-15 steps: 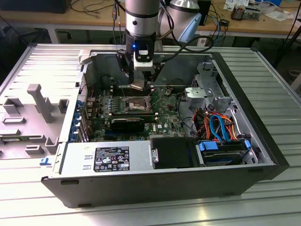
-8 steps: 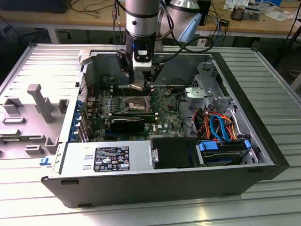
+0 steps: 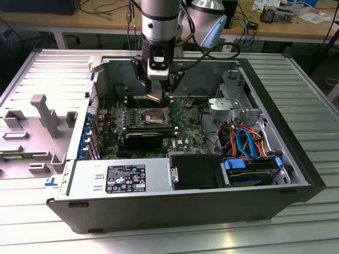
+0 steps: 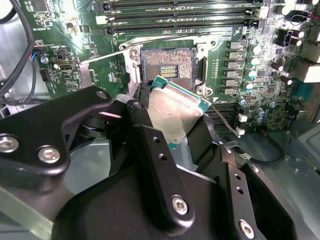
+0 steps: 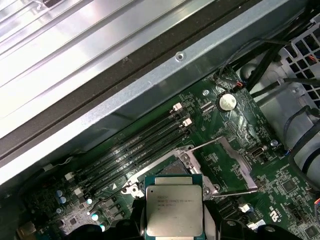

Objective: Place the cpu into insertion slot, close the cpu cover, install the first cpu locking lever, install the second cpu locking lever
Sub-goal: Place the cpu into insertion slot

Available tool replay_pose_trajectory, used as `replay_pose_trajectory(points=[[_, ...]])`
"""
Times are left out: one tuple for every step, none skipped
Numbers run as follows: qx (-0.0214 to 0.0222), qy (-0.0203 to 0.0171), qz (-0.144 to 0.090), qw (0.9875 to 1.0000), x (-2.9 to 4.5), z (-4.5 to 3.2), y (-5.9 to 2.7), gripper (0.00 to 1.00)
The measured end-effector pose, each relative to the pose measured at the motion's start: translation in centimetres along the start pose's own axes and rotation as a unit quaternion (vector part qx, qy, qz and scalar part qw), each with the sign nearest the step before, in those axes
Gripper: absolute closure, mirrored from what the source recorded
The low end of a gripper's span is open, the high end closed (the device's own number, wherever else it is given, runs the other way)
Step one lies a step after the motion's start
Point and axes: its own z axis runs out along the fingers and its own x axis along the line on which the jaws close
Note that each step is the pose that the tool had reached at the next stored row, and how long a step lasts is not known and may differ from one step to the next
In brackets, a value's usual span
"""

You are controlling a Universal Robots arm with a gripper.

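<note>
Now | cpu (image 4: 175, 112) clamped between fingers (image 4: 146, 131) | over open insertion slot (image 4: 169, 65)

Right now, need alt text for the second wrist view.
The gripper holds the cpu, tilted with its silver top showing, in front of the open insertion slot and not seated in it. Green motherboard surrounds the slot, with long memory slots beyond it.

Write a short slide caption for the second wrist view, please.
Gripper holds the cpu over the open insertion slot, not yet seated.
</note>
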Motion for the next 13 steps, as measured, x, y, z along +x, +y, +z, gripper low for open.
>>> replay_pose_trajectory(points=[[-0.0001, 0.0000, 0.003, 1.0000, 0.00, 0.01, 0.00, 0.45], [-0.0001, 0.0000, 0.006, 1.0000, 0.00, 0.02, 0.00, 0.45], [-0.0001, -0.0001, 0.008, 1.0000, 0.00, 0.02, 0.00, 0.45], [-0.0002, -0.0001, 0.012, 0.9999, 0.00, 0.03, 0.00, 0.45], [-0.0003, -0.0001, 0.016, 0.9999, 0.00, 0.04, 0.00, 0.45], [-0.0004, -0.0001, 0.021, 0.9998, 0.00, 0.05, 0.00, 0.45], [-0.0005, -0.0001, 0.026, 0.9997, 0.00, 0.06, 0.00, 0.45], [-0.0005, -0.0001, 0.030, 0.9995, 0.00, 0.08, 0.00, 0.45], [-0.0005, -0.0002, 0.035, 0.9994, 0.00, 0.08, 0.00, 0.45], [-0.0006, -0.0002, 0.039, 0.9992, 0.00, 0.10, 0.00, 0.45], [-0.0006, -0.0002, 0.042, 0.9991, 0.00, 0.10, 0.00, 0.45], [-0.0007, -0.0002, 0.044, 0.9990, 0.00, 0.11, 0.00, 0.45], [-0.0007, -0.0002, 0.047, 0.9989, 0.00, 0.11, 0.00, 0.45]])
